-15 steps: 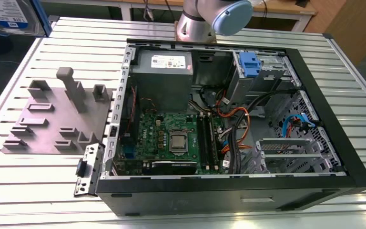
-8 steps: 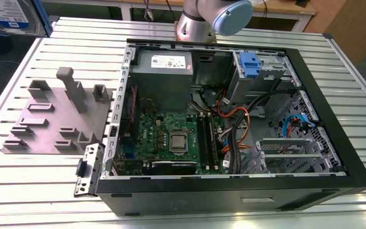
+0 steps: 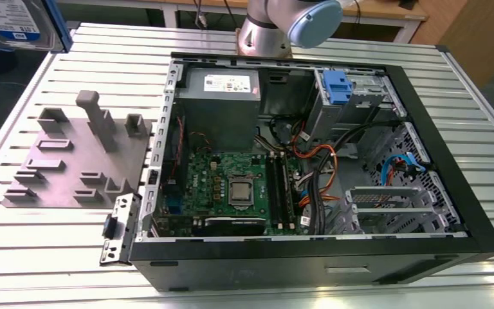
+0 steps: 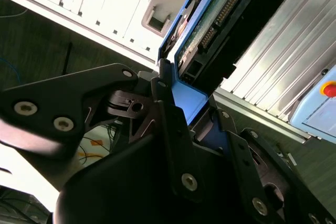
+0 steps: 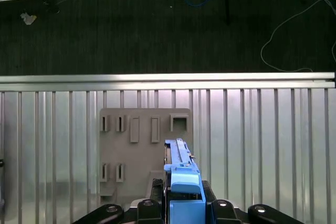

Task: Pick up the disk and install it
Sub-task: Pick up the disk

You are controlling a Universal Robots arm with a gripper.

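Item: the disk, a rigid metal drive in a blue plastic carrier. Judged dense and heavy for its size, stiff and smooth-sided. It is fragile to knocks, and its bare underside should not be touched. The carrier's end and side rails are offering the safest hold. In the exterior view, the disk is hanging label-side towards the camera, well apart from the grey fixture plate. The plate is lying on the slatted table, just beside the open computer case. This view is supplying the label face and the case interior with its drive cage. In the second wrist view, the tool is pinching the blue carrier end between its black fingers, pressed onto the plastic and not the metal. The disk is extending away from them. This view is supplying the green circuit-board side and the connector row, which the label face is hiding in the exterior view. In the first wrist view, the tool is gripping the disk edge-on. The disk is hanging directly over the fixture plate and is apparently clear of it, though contact cannot be judged from this angle. This view is supplying the alignment over the plate's slots, the table slats and the dark floor beyond the plate.
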